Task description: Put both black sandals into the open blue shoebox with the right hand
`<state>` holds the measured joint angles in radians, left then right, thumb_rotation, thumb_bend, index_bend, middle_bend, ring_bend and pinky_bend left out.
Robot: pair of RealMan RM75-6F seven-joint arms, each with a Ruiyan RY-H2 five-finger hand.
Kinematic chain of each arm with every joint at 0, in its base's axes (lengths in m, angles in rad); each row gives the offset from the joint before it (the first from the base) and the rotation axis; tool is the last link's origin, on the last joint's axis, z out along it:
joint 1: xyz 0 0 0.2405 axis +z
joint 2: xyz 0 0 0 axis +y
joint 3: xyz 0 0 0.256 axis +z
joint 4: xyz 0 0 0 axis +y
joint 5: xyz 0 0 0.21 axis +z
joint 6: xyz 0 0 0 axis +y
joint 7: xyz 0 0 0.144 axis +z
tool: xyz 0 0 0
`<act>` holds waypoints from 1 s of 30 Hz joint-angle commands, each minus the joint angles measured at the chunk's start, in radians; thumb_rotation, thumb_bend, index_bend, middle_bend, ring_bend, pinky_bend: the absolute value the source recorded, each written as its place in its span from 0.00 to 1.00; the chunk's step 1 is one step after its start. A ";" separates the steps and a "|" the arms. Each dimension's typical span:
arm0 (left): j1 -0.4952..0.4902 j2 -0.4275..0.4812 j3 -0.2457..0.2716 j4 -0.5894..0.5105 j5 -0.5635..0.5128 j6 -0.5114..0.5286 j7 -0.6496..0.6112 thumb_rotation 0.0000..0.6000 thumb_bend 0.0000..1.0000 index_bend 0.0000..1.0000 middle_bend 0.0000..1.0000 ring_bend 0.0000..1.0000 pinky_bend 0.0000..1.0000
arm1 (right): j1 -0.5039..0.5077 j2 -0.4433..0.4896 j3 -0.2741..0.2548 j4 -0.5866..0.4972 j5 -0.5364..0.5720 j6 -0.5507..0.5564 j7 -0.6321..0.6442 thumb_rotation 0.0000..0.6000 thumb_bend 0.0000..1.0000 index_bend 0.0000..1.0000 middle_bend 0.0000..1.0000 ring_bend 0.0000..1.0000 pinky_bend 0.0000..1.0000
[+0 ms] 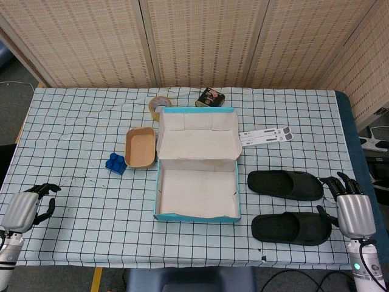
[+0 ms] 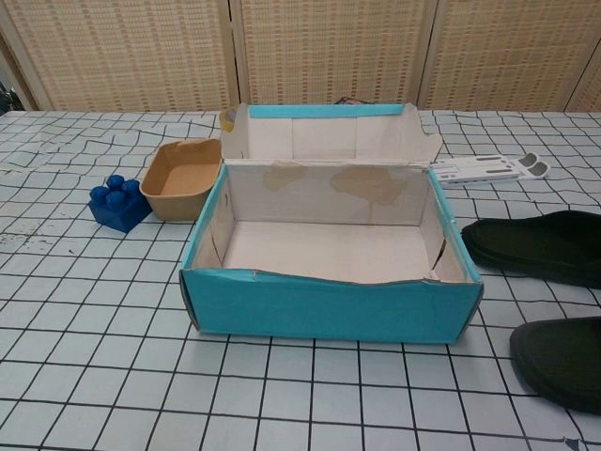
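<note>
On checked cloth, center: open blue shoebox point(image 1: 197, 182), cardboard w/ plain pale inside, lid flap up. Just right of it, 2 black sandals point(image 1: 284, 184) point(image 1: 292, 228), smooth, rounded, side by side. Right hand point(image 1: 347, 204) beside them, fingers spread, holding nothing. Left hand point(image 1: 29, 205) far left, fingers loosely curled, empty.

No text, brand or number can be read anywhere: the small dark printed tin point(image 1: 210, 97) behind the open blue cardboard shoebox point(image 1: 197, 214) and the white folded plastic laptop stand beside it carry markings too small to make out.
</note>
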<state>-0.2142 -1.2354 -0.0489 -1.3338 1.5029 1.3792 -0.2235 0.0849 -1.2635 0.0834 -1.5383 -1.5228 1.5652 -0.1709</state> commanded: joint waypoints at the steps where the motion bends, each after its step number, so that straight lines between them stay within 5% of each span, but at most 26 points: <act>1: -0.002 -0.001 -0.002 0.004 0.000 0.000 -0.010 1.00 0.58 0.38 0.37 0.39 0.55 | -0.002 -0.001 -0.004 -0.003 0.000 -0.004 -0.001 1.00 0.10 0.27 0.28 0.13 0.23; 14: -0.024 -0.024 0.000 0.045 0.002 -0.035 -0.043 1.00 0.58 0.38 0.37 0.39 0.55 | 0.002 0.056 -0.043 -0.058 -0.019 -0.067 0.087 1.00 0.10 0.29 0.28 0.13 0.31; 22: -0.014 -0.011 -0.002 0.032 0.002 -0.011 -0.059 1.00 0.58 0.38 0.37 0.39 0.55 | 0.019 0.176 -0.142 -0.128 -0.073 -0.193 0.138 1.00 0.08 0.28 0.28 0.13 0.31; 30: -0.015 -0.011 0.002 0.025 -0.003 -0.020 -0.040 1.00 0.58 0.38 0.37 0.39 0.55 | 0.072 0.313 -0.249 -0.183 -0.156 -0.345 0.266 1.00 0.00 0.13 0.20 0.09 0.22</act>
<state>-0.2269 -1.2464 -0.0484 -1.3080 1.5016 1.3642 -0.2665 0.1332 -0.9840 -0.1312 -1.7019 -1.6563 1.2712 0.0733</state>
